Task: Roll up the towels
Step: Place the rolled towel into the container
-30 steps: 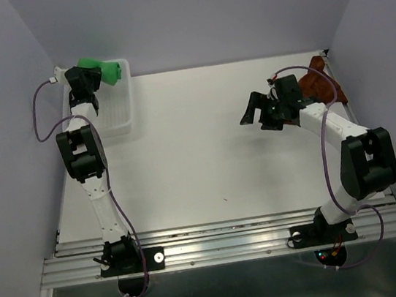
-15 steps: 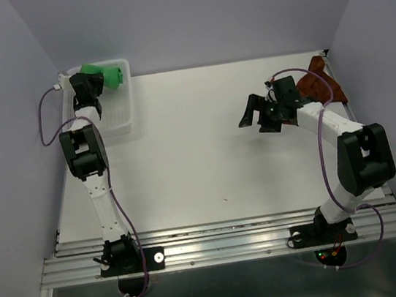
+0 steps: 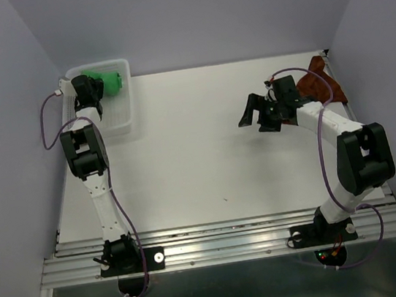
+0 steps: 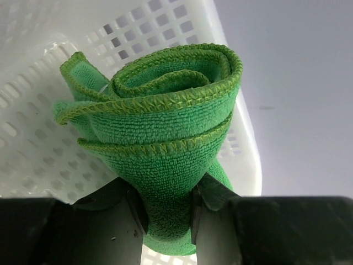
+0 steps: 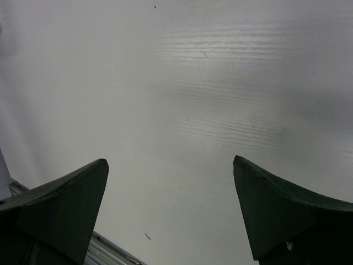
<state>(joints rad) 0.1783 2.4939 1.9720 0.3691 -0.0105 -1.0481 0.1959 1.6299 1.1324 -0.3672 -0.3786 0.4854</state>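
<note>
My left gripper is shut on a rolled green towel and holds it over the far part of the white perforated basket. In the left wrist view the towel roll is pinched between my fingers, with the basket wall behind it. My right gripper is open and empty above the bare white table, right of centre; the right wrist view shows only table between its fingertips. A brown towel lies crumpled at the far right, behind the right arm.
The basket stands at the far left corner against the lilac walls. The table is white; a metal rail runs along its near edge by the arm bases. Purple cables loop beside both arms.
My left gripper has carried the green towel roll lower, into the basket. The right arm has barely moved.
</note>
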